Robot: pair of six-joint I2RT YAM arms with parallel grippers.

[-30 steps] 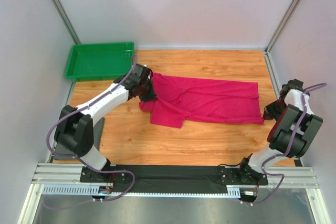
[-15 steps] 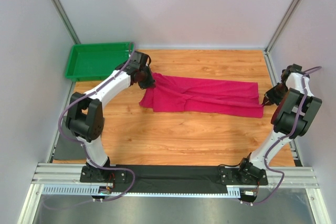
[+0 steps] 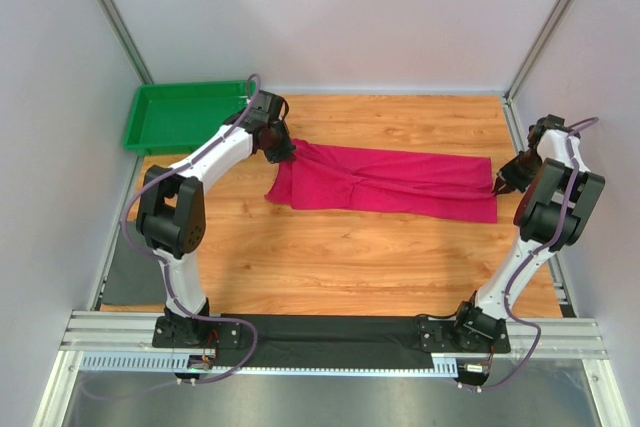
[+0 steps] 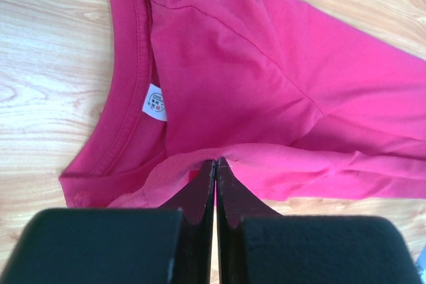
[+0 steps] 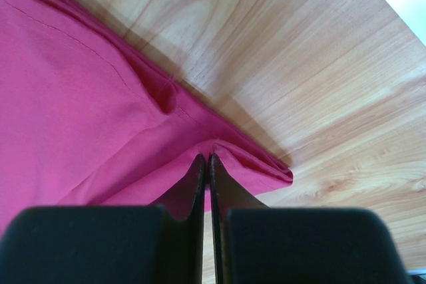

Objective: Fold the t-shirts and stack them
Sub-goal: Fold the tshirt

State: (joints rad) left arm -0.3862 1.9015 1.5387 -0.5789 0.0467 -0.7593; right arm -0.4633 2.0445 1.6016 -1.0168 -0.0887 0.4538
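Note:
One magenta-pink t-shirt (image 3: 390, 182) lies stretched across the far half of the wooden table, folded lengthwise into a long band. My left gripper (image 3: 283, 150) is shut on its left end near the neck; the collar and white label (image 4: 157, 102) show in the left wrist view just beyond the pinched fabric (image 4: 216, 159). My right gripper (image 3: 499, 183) is shut on the shirt's right end, pinching the hem fold (image 5: 208, 154) in the right wrist view. Both ends are held slightly above the wood.
A green plastic tray (image 3: 187, 115) stands at the far left corner, just behind the left arm. White walls and metal posts close in the back and sides. Bare wooden table (image 3: 340, 257) lies between the shirt and the arm bases.
Both grippers moved toward the far side with the shirt's ends. The front flap that hung toward the near side has been drawn up, so the shirt is a narrower, straighter band.

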